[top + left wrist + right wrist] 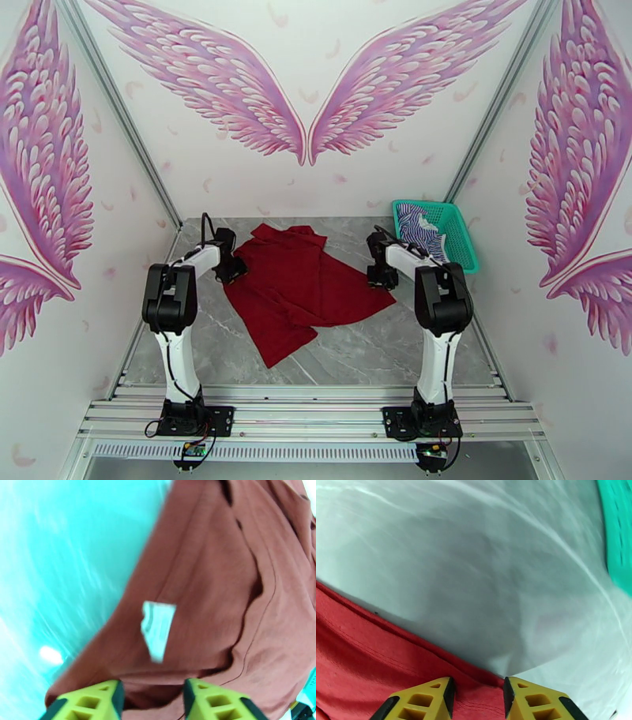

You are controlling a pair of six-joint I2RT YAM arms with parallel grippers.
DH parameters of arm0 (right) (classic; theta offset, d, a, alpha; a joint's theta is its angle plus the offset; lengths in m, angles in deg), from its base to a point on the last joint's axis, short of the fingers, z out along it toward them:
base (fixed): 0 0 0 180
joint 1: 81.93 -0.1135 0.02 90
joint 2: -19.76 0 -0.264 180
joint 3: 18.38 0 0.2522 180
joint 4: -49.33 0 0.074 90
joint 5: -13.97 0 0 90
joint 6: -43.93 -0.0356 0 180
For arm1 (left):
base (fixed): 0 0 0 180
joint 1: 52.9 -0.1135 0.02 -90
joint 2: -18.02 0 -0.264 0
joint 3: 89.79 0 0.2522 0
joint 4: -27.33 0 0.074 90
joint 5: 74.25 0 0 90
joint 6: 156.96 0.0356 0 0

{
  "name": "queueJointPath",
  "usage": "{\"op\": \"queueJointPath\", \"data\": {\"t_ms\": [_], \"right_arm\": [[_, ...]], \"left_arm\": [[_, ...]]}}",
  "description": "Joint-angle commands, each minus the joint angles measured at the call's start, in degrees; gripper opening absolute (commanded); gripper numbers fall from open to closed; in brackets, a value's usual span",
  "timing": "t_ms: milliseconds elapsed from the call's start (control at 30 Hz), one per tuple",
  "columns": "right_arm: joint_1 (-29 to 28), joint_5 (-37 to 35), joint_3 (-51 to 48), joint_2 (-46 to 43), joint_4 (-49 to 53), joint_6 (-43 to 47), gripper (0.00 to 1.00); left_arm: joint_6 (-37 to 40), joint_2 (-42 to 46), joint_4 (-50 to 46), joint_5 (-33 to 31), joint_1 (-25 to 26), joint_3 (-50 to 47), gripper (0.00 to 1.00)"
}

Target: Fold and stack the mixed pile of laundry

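Plain dark red soft-cloth T-shirt lies spread but askew mid grey marble-patterned worktop, collar toward the far edge. Thin blue-and-white striped shirt sits bunched in the teal plastic mesh basket at the far right corner, close beside the right arm's working end. Left jaws are at the T-shirt's left edge and right jaws at its right edge. Left wrist view (blurred): left jaws spread, with red cloth running between them and a small white label just ahead. Right wrist view: right jaws spread astride the stitched edge, with bare worktop beyond. Neither pair pinches anything. Judgement: the step in hand is taking both side edges for a first fold of the T-shirt; the striped shirt comes later. To do it well: come down until one finger slips under the hem, close on the edge itself rather than a bunched ridge, and confirm both holds before lifting. Raise the two sides level and carry them over together so the cloth does not skew. Risk: the left side looks rumpled, so the jaws may catch extra layers.
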Motion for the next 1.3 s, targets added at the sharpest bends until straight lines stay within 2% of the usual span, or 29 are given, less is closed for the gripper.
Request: {"op": "queueJointPath", "data": {"t_ms": [0, 67, 167, 267, 367, 533, 633, 733, 867, 933, 1033, 1100, 1167, 1267], "right_arm": [[1.1, 4.3, -2.7, -6.3, 0.6, -1.0, 0.53], [1.8, 6.8, -4.2, -9.3, 0.4, -1.2, 0.56], [3.1, 12.0, -7.2, -13.8, -0.3, -1.9, 0.56], [3.8, 17.3, -11.5, -17.4, -2.1, -2.7, 0.56], [4.1, 20.1, -15.1, -19.2, -3.5, -3.2, 0.55], [5.3, 25.6, -19.6, -18.8, -7.6, -5.8, 0.58], [5.9, 26.1, -21.0, -18.5, -9.4, -6.9, 0.59], [6.2, 26.0, -21.6, -17.7, -10.6, -7.5, 0.60], [6.4, 25.7, -22.4, -16.7, -12.8, -8.8, 0.60], [6.4, 25.5, -22.6, -16.2, -13.5, -9.7, 0.60], [6.6, 24.7, -23.2, -16.3, -14.5, -11.2, 0.59], [7.3, 25.7, -24.5, -16.8, -16.2, -12.5, 0.58], [8.7, 26.3, -25.6, -16.9, -16.9, -13.9, 0.57], [10.0, 25.6, -26.2, -16.5, -16.5, -14.0, 0.56]], "left_arm": [[2.7, 5.0, -4.7, -0.7, 1.1, -0.8, 0.63], [1.8, 10.2, -4.0, -1.3, 1.6, -5.8, 0.67], [-1.4, 19.1, -2.2, -1.1, 2.7, -16.1, 0.68], [-4.3, 26.0, -1.7, 0.7, 4.8, -24.6, 0.60], [-7.2, 30.7, -0.5, 1.6, 7.8, -30.8, 0.58], [-12.1, 31.3, 2.8, 2.0, 11.3, -36.5, 0.61], [-14.5, 30.2, 4.2, 0.1, 13.4, -37.6, 0.64], [-15.2, 27.6, 5.9, -0.4, 15.0, -36.9, 0.63], [-17.1, 23.3, 12.1, 0.6, 16.2, -35.4, 0.52], [-17.3, 21.5, 11.7, -0.1, 17.3, -33.4, 0.45], [-18.0, 21.1, 11.4, -2.3, 18.5, -33.0, 0.30], [-18.2, 22.3, 12.0, -3.5, 18.6, -34.4, 0.13], [-17.5, 23.9, 12.8, -4.5, 18.5, -35.7, 0.02], [-15.6, 26.1, 12.6, -5.4, 18.5, -36.4, 0.00]]}}
